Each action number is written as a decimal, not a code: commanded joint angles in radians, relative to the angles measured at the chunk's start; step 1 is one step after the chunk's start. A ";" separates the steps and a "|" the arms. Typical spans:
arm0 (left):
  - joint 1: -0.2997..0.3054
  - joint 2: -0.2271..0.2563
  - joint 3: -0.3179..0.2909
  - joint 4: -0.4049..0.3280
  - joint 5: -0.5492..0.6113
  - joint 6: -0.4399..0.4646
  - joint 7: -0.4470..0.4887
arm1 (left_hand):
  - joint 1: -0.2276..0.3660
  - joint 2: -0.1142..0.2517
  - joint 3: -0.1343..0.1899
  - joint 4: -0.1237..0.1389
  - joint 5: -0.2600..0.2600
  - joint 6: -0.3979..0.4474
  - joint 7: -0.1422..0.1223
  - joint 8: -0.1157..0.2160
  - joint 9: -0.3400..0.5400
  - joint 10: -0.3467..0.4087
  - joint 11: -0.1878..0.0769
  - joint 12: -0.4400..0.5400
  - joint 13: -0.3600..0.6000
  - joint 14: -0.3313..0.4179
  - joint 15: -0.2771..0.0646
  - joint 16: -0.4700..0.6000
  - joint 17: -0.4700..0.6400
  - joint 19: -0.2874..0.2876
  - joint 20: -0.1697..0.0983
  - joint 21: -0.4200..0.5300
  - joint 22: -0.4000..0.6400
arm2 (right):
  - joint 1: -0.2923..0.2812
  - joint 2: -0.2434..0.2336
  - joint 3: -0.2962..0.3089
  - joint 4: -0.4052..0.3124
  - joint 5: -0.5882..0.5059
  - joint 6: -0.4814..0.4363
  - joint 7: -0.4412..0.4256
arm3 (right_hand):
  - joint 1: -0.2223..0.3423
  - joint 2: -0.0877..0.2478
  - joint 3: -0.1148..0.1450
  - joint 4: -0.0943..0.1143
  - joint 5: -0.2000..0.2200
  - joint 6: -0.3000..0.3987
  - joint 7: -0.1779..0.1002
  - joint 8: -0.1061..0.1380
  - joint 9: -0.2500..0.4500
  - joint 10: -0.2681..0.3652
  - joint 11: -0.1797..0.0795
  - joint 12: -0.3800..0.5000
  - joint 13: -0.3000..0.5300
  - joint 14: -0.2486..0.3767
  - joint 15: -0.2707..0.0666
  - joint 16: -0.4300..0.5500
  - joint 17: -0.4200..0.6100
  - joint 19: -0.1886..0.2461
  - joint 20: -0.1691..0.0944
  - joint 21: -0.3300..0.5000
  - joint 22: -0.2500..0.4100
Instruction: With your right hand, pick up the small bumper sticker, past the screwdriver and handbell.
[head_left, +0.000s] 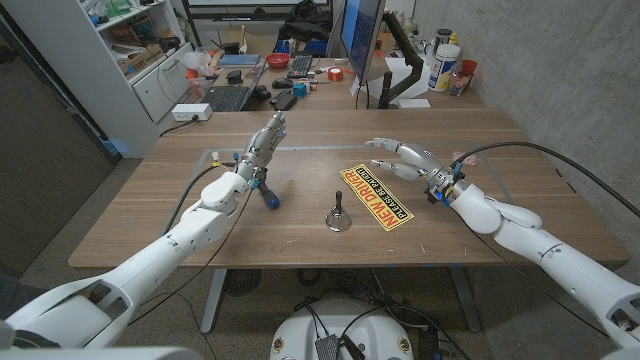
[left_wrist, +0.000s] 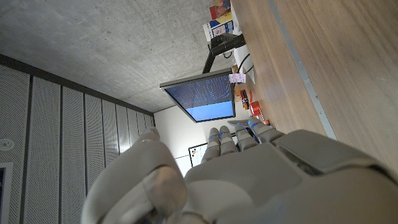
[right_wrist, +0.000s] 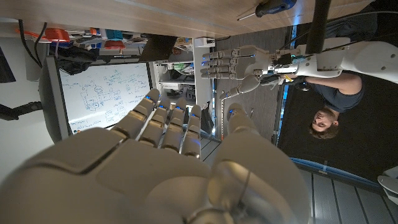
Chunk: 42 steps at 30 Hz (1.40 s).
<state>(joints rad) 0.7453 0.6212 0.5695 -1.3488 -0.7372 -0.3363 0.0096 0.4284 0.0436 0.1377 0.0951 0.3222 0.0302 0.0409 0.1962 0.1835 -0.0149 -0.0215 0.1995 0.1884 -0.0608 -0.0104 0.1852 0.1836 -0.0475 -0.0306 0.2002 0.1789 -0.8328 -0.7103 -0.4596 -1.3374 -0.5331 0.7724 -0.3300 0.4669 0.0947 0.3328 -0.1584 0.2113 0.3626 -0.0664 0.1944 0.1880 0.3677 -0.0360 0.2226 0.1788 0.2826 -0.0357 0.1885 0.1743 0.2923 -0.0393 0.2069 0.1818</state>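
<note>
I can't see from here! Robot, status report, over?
Both hands open: right hand beside the bumper sticker, left hand idle. Sticker untouched. Handbell, screwdriver not blocking.

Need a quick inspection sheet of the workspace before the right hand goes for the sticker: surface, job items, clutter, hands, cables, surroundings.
Surface: wooden table, tape lines marked on it.
Job's things: yellow bumper sticker lies flat mid-table; handbell upright beside it; blue-handled screwdriver lies by the left hand.
Clutter: nothing seen on the near table.
Hands: left hand raised, fingers apart, empty; right hand hovers at the sticker's far end, fingers spread, empty.
Cables: black cable loops from the right wrist over the table.
Surroundings: cluttered desk with monitor behind; shelf unit at the far left; person in the right wrist view.
</note>
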 joint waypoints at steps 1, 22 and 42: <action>-0.002 0.000 0.006 -0.001 -0.001 0.000 0.005 | 0.004 0.004 -0.005 -0.002 -0.002 0.004 -0.001 0.002 0.003 -0.005 -0.001 0.002 0.002 -0.006 0.000 0.003 0.002 -0.010 -0.008 0.001 0.003 | 0.004 -0.013 -0.017 -0.010 -0.058 -0.024 -0.021 | 0.015 0.000 0.009 0.001 0.001 -0.006 -0.005 -0.001 0.002 0.000 -0.003 -0.005 0.006 0.010 -0.049 -0.003 0.002 0.006 -0.030 -0.002 -0.001; 0.016 0.027 -0.002 -0.016 -0.008 -0.011 0.018 | 0.008 0.006 -0.008 -0.004 -0.003 0.003 0.000 0.001 0.003 -0.004 0.000 0.003 0.002 -0.005 0.000 0.003 0.002 -0.011 -0.012 0.001 0.003 | 0.004 -0.044 -0.047 -0.056 -0.155 -0.092 -0.027 | 0.028 0.005 0.018 0.000 -0.002 -0.024 -0.005 -0.006 0.003 -0.003 -0.007 -0.007 0.006 0.009 -0.051 -0.005 0.003 0.006 -0.030 -0.003 0.000; 0.024 0.031 -0.002 -0.006 -0.021 -0.025 0.020 | 0.009 0.007 -0.011 -0.004 -0.004 0.004 0.001 0.001 0.003 -0.006 0.000 0.002 0.002 -0.006 -0.001 0.003 0.002 -0.014 -0.006 0.001 0.003 | 0.034 -0.064 -0.087 -0.072 -0.238 -0.115 -0.010 | 0.045 0.008 0.030 -0.004 -0.004 -0.029 -0.012 -0.004 0.003 -0.005 -0.009 -0.009 0.006 0.009 -0.051 -0.006 0.002 0.008 -0.028 -0.004 0.000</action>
<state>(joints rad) 0.7649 0.6504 0.5682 -1.3612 -0.7506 -0.3538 0.0300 0.4325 0.0476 0.1337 0.0910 0.3222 0.0302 0.0409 0.1962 0.1835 -0.0149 -0.0215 0.1995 0.1884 -0.0608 -0.0104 0.1852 0.1835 -0.0525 -0.0355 0.2002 0.1789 -0.8107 -0.7606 -0.5269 -1.3947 -0.7339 0.6708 -0.3598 0.4997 0.1040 0.3521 -0.1611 0.2099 0.3408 -0.0767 0.1944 0.1880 0.3623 -0.0411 0.2166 0.1840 0.2879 -0.0412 0.1847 0.1743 0.2922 -0.0393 0.2029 0.1819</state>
